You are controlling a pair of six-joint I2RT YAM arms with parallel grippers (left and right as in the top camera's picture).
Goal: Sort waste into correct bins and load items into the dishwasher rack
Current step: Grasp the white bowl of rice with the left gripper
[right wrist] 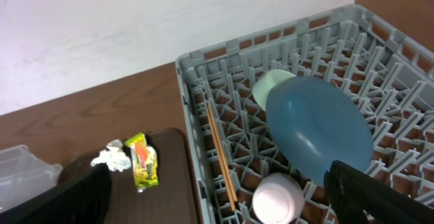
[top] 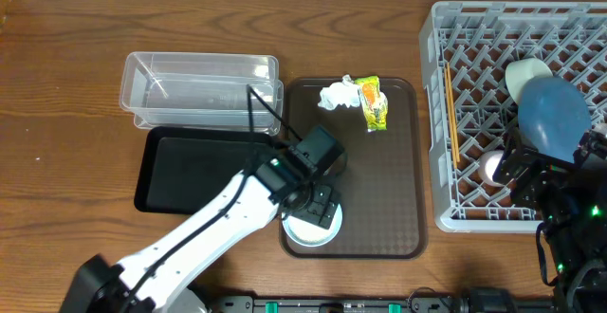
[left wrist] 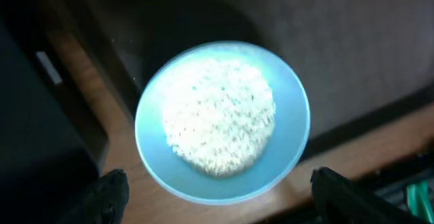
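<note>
The left fingers hang spread wide and released over a pale blue bowl heaped with rice, one on either side of the rim and holding nothing. The bowl sits at the near left corner of a brown serving tray in the middle of the wood-grain bench. At the tray's far end a crumpled white tissue lies just beside a yellow-green-orange snack wrapper.

Left of the tray, a clear plastic tub stands on the far side. A shallow black tray lies on the near side, and the two sit edge to edge.

The grey dishwasher rack takes up the right end of the bench. A large dark-blue bowl rests in it, tilted on its side. A pale mint-green bowl stands against the blue bowl's far side. Thin wooden chopsticks lie along the rack's left wall. A small pale pink cup sits at the rack's near edge, between the chopsticks and the blue bowl.

The right fingers are likewise parted and empty above the near part of the rack. A plain white wall rises behind the bench's far edge.
</note>
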